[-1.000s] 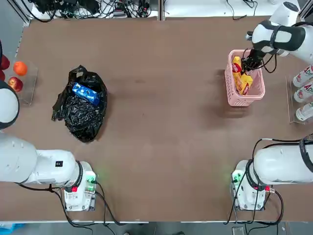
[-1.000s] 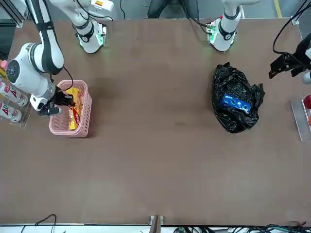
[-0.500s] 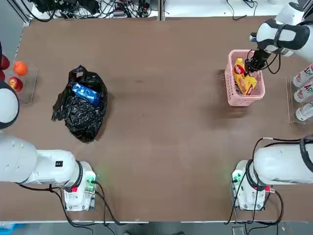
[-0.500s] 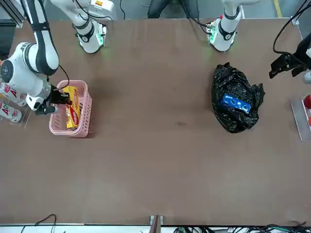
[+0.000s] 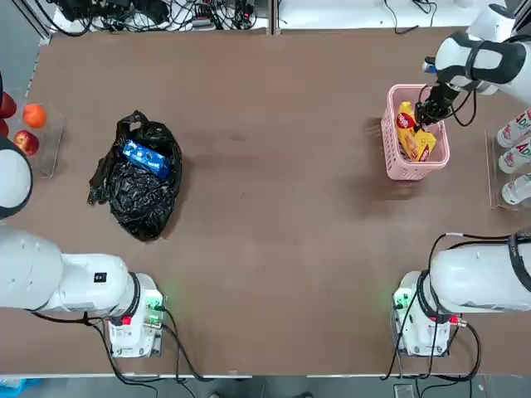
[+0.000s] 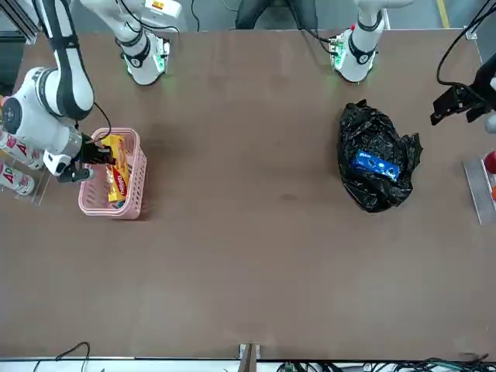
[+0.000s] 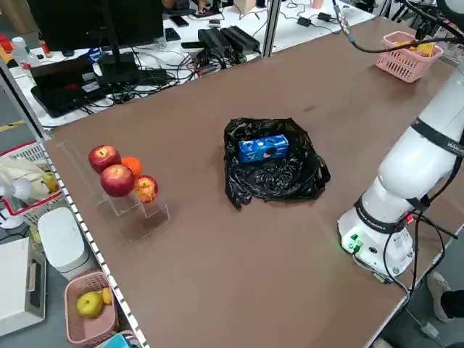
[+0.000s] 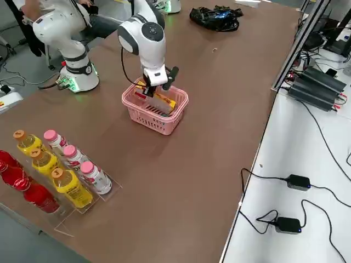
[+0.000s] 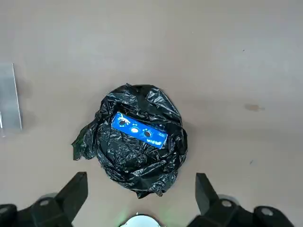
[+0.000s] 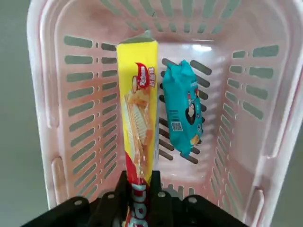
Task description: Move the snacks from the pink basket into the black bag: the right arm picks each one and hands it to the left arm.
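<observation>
One blue packet (image 5: 145,157) is lying in the black bag (image 5: 137,195), left of the table. The left gripper (image 9: 142,208) is hovering above it, fingers apart. Rightward, two packets are occupying the pink basket (image 5: 390,141): the right gripper (image 10: 142,201) is pinching the yellow packet (image 10: 138,118), beside one teal packet (image 10: 184,113)

Red apples (image 7: 111,170) and an orange (image 7: 131,166) are kept on a clear stand at table's left edge — bottles (image 8: 52,170), racked, at right edge; cables (image 5: 149,12) along far side.
</observation>
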You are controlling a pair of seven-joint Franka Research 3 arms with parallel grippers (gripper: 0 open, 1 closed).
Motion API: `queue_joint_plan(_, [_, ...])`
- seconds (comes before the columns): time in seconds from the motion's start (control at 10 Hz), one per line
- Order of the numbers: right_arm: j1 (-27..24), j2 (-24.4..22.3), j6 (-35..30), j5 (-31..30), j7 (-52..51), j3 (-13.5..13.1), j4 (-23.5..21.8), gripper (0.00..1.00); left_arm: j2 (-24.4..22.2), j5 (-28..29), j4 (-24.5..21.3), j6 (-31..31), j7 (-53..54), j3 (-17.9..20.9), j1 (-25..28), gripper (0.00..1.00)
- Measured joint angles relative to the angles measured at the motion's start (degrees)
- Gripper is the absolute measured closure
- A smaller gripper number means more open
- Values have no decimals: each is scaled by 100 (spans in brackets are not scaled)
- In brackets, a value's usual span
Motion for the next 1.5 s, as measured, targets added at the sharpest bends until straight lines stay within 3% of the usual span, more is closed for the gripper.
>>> queue_joint_plan(0.4, [0,-136,-556,0,0,6,283,78,0,0,2,0,0,0,3,0])
queue_joint_plan(1.2, [6,-178,-2052,8,1,37,1480,81,297,0,-22,-27,-16,72,132,0])
queue_joint_plan(1.5, [352,-192,-2602,344,25,108,2043,81,343,-141,-22,-27,-34,70,124,0])
